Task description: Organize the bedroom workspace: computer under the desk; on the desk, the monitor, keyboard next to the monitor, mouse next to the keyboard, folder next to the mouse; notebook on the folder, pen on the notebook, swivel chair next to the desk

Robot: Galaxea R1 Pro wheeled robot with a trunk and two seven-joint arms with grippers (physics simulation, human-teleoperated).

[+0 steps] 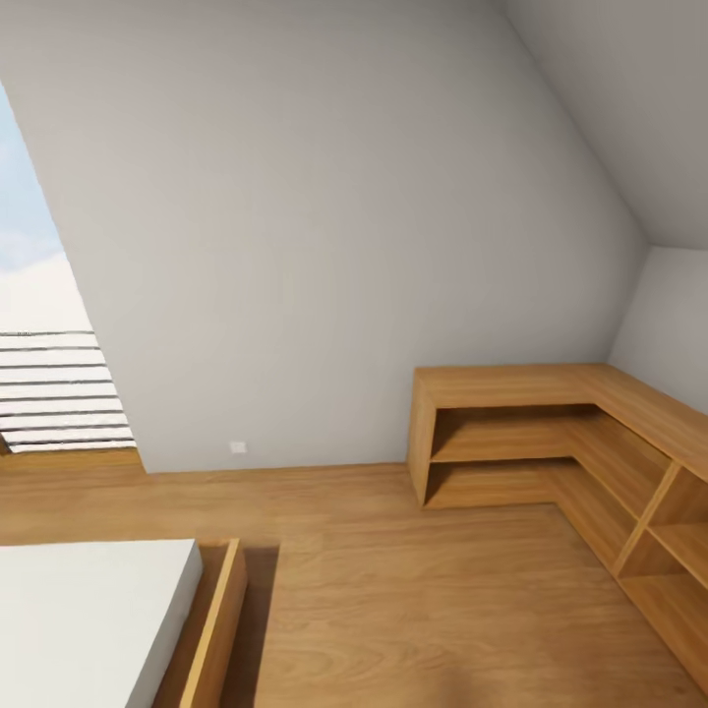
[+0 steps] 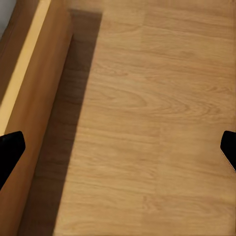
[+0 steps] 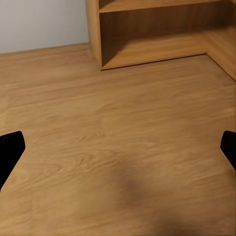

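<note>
- Location: the robot stands in the bedroom [image 1: 324, 197], an attic room with sloped grey walls and a wood-plank floor [image 1: 393, 590]. A floor-length window shows at the left of the head view, with dark railing bars across its lower part.
- Furnishings observed: a low oak shelf unit [image 1: 551, 433] runs along the far wall and turns the corner down the right side; its open compartments look bare. A bed [image 1: 88, 610] with a white top and an oak frame occupies the near left corner.
- Task items: none of the computer, monitor, keyboard, mouse, folder, notebook, pen, swivel chair or black-topped counter can be located from this position. Their present places cannot be stated.
- Left hand [image 2: 118, 147]: dark fingertips sit at opposite edges of its wrist view, spread wide apart, with nothing between them. Bare floor lies beneath, and the bed's oak frame [image 2: 29, 98] runs just beside.
- Right hand [image 3: 118, 147]: fingertips likewise spread wide and carrying nothing, over bare floor, with the end of the shelf unit [image 3: 147, 34] ahead.
- Progress, as a judgement: no step can be confirmed as done. With both hands free and the workspace out of sight, the robot appears to be in transit or searching.
- Outstanding, as a judgement: the entire arrangement remains to be verified or carried out, starting with finding the counter and the chair.
</note>
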